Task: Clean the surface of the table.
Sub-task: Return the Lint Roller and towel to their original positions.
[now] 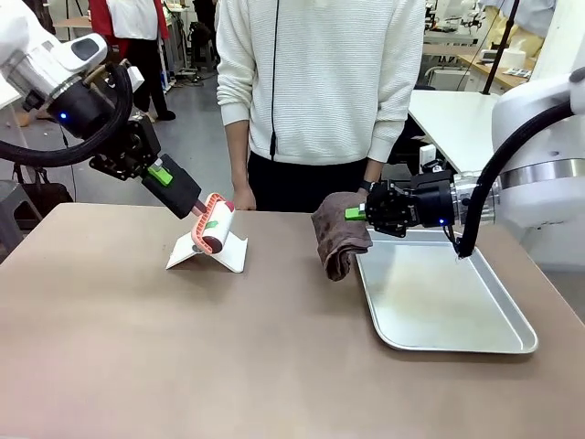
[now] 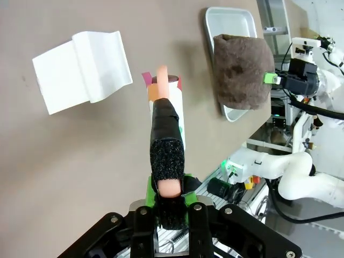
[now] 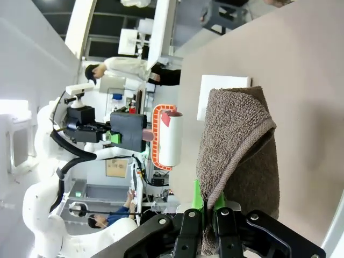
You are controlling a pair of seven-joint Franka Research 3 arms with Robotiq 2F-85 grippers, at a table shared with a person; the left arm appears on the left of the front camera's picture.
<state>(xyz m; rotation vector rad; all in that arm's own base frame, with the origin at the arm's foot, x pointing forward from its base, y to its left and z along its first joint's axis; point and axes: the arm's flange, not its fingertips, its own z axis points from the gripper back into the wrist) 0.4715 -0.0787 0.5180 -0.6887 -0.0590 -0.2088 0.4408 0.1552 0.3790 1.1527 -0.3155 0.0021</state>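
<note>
The taupe table (image 1: 183,357) stretches across the front view. My left gripper (image 1: 163,176) is shut on the black foam handle of a lint roller (image 1: 216,225), whose orange-framed white roll hangs tilted just above a white holder (image 1: 210,252). The left wrist view has that gripper (image 2: 169,196) clamped on the handle (image 2: 165,145), with the holder (image 2: 83,70) lying on the table (image 2: 54,172) beyond. My right gripper (image 1: 358,213) is shut on a brown towel (image 1: 338,240), which hangs at the left edge of the tray. From the right wrist, the towel (image 3: 242,156) drapes from the gripper (image 3: 207,212).
A metal tray (image 1: 457,311) lies on the table's right side, with nothing in it. A person in a white sweater (image 1: 320,82) stands at the far edge, hands resting near the table. A white-topped table (image 1: 452,114) stands behind on the right.
</note>
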